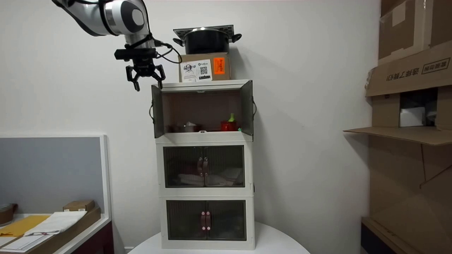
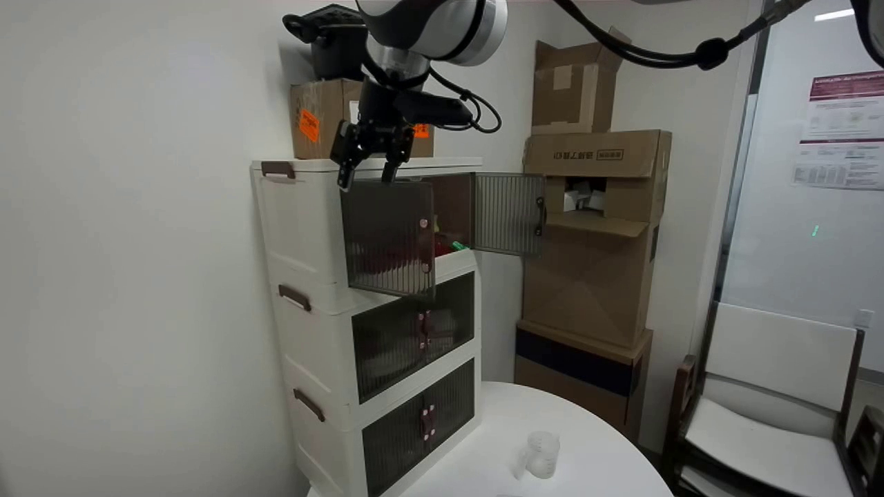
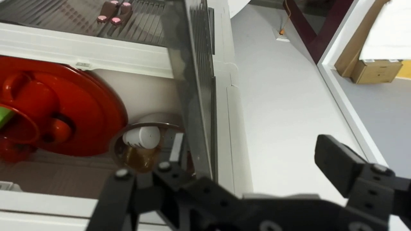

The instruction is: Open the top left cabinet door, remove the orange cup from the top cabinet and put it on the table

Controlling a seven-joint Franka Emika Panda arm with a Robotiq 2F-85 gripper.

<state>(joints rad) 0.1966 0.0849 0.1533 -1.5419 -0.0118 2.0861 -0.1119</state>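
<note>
An orange-red cup [image 1: 228,126] — apparently the one to be fetched — sits in the top cabinet [image 1: 212,137], toward the right edge of the opening, a green object [image 1: 231,117] in it and a red dish [image 3: 96,109] under or behind it. The top left cabinet door [image 1: 158,113] and the right-hand door [image 1: 247,109] stand swung out. By the former's upper edge hangs the gripper [image 1: 148,87], jaws apart and holding nothing; a straight descent could clip that edge and swing the door. A hasty lift might spill the green object or catch the cup on the cabinet's front lip. The roomiest approach appears to lie between the doors. On the round table [image 2: 587,428], a see-through beaker [image 2: 543,454] stands in front of the lower cabinets [image 1: 208,192] — liable to be knocked at set-down.
</note>
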